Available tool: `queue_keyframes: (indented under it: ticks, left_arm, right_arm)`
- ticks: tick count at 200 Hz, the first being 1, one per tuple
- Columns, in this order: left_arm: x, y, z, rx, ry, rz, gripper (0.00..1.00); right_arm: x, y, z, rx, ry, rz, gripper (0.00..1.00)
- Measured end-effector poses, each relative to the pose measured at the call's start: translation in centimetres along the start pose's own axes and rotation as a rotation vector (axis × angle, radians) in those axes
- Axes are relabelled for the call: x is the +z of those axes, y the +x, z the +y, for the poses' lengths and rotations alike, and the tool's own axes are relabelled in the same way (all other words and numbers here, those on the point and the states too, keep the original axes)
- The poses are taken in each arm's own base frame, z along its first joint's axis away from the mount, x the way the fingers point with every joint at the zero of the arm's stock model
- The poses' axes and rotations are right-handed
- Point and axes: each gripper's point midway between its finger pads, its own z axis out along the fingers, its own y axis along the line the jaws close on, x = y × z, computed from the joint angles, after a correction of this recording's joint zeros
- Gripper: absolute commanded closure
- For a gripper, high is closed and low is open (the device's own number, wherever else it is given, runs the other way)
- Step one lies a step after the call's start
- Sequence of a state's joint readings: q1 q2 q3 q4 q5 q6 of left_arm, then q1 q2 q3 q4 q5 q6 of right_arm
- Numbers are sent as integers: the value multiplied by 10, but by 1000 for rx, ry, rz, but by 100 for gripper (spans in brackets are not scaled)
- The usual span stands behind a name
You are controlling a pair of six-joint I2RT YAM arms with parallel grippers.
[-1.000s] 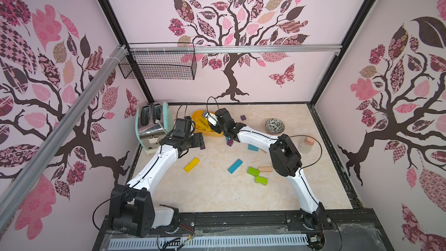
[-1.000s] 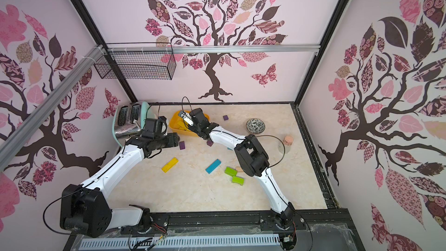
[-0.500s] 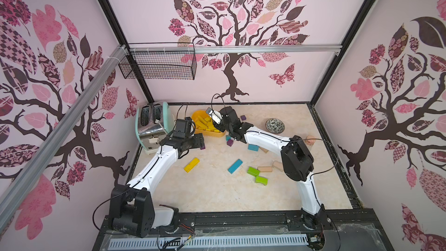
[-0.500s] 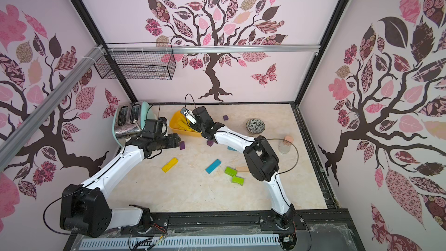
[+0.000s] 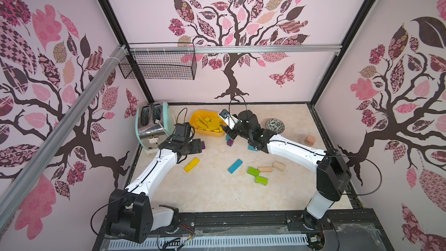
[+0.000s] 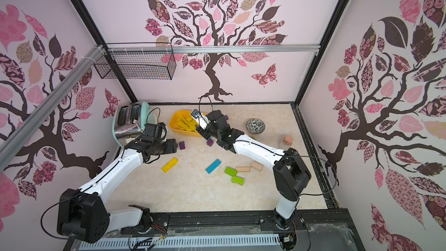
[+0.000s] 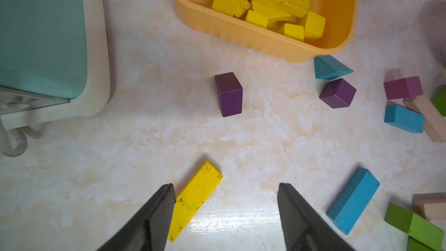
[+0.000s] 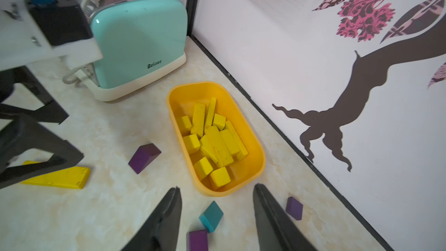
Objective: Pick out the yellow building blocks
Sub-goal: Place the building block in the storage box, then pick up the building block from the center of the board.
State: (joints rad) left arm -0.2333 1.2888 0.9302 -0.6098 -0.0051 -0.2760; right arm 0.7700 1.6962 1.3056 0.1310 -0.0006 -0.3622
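— Writing is sought first, starting from the left: what can be read?
— "Belinee" is printed in small dark letters on the mint-green side of the toaster, which is stood at the far left of the table. A faint mark is seen on one of the tan blocks, but it cannot be read with certainty.
— How is the left gripper held?
— The left gripper is held just right of the toaster, with its jaws parted wide and nothing between them. One yellow bar is seen lying flat on the table, just beside one fingertip.
— Where are the other yellow building blocks found?
— The yellow building blocks are heaped inside the orange-yellow tub, at the far centre. The right gripper is poised by the tub's right end, jaws apart and empty.
— What is seen further right?
— A purple block, a blue bar and two green blocks are scattered on the table. A patterned bowl is set far right.
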Motion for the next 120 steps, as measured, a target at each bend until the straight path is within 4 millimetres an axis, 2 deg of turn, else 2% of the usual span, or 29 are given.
queue_keyframes:
  ticks: [51,84,120]
  left_arm:
    - [6,9,7,20,-36,37,26]
    - [21,22,15,32,-81,104,26]
    - [36,40,34,21,-126,205,28]
  right_arm:
    - [-22,25,30,97,-130,11,46]
    - [-31,47,55,166,-235,30,47]
    - [-37,77,84,246,-351,75,47]
